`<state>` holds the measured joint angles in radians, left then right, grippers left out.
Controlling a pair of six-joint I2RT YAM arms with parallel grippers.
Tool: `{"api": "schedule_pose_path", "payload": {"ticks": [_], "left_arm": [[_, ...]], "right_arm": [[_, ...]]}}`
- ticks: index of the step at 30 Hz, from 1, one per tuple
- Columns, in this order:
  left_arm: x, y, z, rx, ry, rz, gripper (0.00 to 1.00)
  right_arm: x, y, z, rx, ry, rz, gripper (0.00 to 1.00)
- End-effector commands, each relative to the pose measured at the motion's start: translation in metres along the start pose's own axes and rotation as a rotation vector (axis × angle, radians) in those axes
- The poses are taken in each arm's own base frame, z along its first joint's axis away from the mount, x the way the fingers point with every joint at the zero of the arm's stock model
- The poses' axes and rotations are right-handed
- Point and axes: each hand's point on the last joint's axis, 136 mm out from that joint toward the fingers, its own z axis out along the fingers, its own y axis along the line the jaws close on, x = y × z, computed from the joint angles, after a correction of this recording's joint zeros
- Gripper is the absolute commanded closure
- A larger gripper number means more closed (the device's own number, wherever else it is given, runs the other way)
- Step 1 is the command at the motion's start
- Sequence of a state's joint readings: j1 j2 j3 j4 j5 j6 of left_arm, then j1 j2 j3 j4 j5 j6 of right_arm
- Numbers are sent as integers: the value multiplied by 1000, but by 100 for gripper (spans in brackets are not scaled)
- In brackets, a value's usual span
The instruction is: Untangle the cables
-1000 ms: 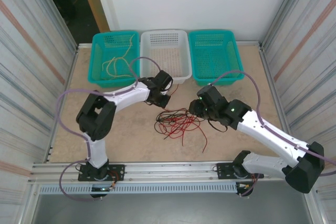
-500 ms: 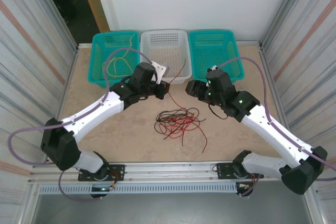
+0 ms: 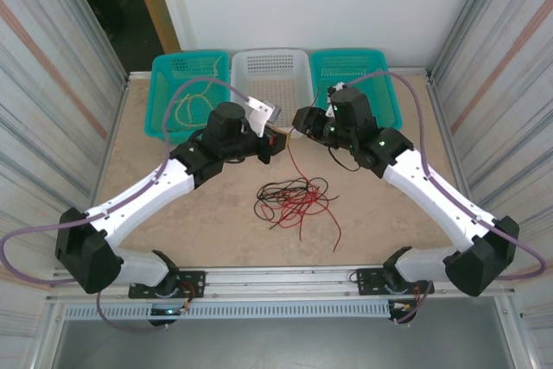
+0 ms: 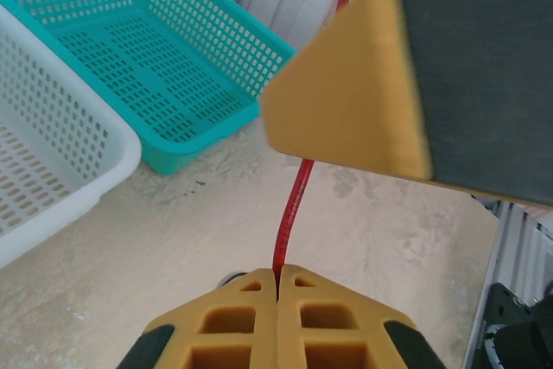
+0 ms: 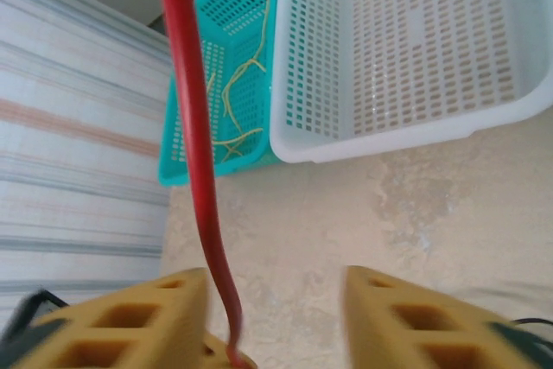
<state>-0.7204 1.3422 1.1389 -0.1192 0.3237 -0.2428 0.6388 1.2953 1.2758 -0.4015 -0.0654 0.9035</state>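
In front of the white perforated plastic basket (image 3: 272,84), a thin red cable (image 4: 292,205) is pinched in the closed left gripper (image 4: 278,276), above the loose red-and-black tangle of cables (image 3: 292,199). Rightward, the right gripper (image 5: 276,295) is held with fingers parted and the strand between them. They should be closed squarely on it before it is drawn out slowly.

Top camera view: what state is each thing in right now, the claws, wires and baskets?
left gripper, shut on the red cable.
right gripper, open around the red cable.
red cable, lifted, hanging down to the pile.
cable pile, tangled, red and black.
left teal basket, holds a yellow cable.
white basket, empty.
right teal basket, empty.
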Motion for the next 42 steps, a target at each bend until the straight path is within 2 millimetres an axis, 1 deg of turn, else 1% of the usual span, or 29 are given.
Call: {"api": "schedule_pose_path", "payload": {"ticks": [1,4,5,6,7,8,9,10,12,13,15,19,20,22,24,29,30,31,32,33,34,35,36,38,42], "left_arm": [[-9,-19,-10,75,-44,19,100],[-10,-20,-13,78,-63,17,100],[-10,-21,-13,85,-66,13,100],[-10,-22,-12,95,-66,9,94],[-10,-24,-11,109,-63,-1,75],[-9,-25,-9,119,-57,-10,64],[-8,-26,-6,130,-51,-16,58],[-7,-27,-4,141,-49,-23,54],[-5,-28,-1,153,-46,-33,52],[-5,-28,0,158,-48,-37,54],[-5,-30,1,170,-44,-42,62],[-4,-40,4,227,-23,-55,74],[-4,-41,5,228,-19,-52,78],[-8,-41,5,210,-20,-39,92],[-14,-40,3,196,-35,-35,100],[-35,-46,-3,206,-87,-27,100],[-40,-49,-5,215,-101,-29,100],[-44,-52,-7,227,-113,-33,100],[-50,-55,-10,236,-130,-37,100],[-55,-56,-14,234,-141,-42,100],[-60,-56,-16,227,-153,-46,100],[-67,-55,-21,213,-166,-54,100],[-75,-53,-26,200,-185,-65,100],[-90,-49,-37,186,-228,-101,100],[-122,-39,-55,180,-315,-174,100]], "right_arm": [[-14,19,-2,-56,-25,3,80],[-16,27,-5,-82,-23,-10,98],[-16,30,-6,-93,-25,-14,100],[-19,35,-9,-108,-29,-20,100],[-20,41,-13,-127,-34,-29,100],[-22,46,-17,-144,-41,-35,100],[-25,51,-21,-162,-49,-42,100],[-27,57,-25,-181,-57,-49,100],[-31,65,-33,-204,-72,-57,100],[-34,69,-37,-215,-80,-60,100],[-38,75,-45,-230,-97,-68,100],[-46,86,-58,-263,-122,-80,100],[-46,88,-60,-272,-124,-81,100],[-44,91,-62,-283,-122,-83,100],[-41,89,-63,-279,-120,-83,100],[-39,83,-67,-270,-132,-75,99],[-38,82,-68,-265,-132,-77,93],[-38,80,-70,-257,-133,-77,83],[-38,76,-71,-242,-134,-81,67],[-37,72,-73,-223,-137,-86,55],[-36,67,-74,-201,-139,-90,47],[-35,61,-77,-181,-143,-94,33],[-33,55,-80,-166,-148,-99,28],[-26,43,-84,-144,-148,-102,24],[-7,18,-84,-111,-123,-87,24]]}}
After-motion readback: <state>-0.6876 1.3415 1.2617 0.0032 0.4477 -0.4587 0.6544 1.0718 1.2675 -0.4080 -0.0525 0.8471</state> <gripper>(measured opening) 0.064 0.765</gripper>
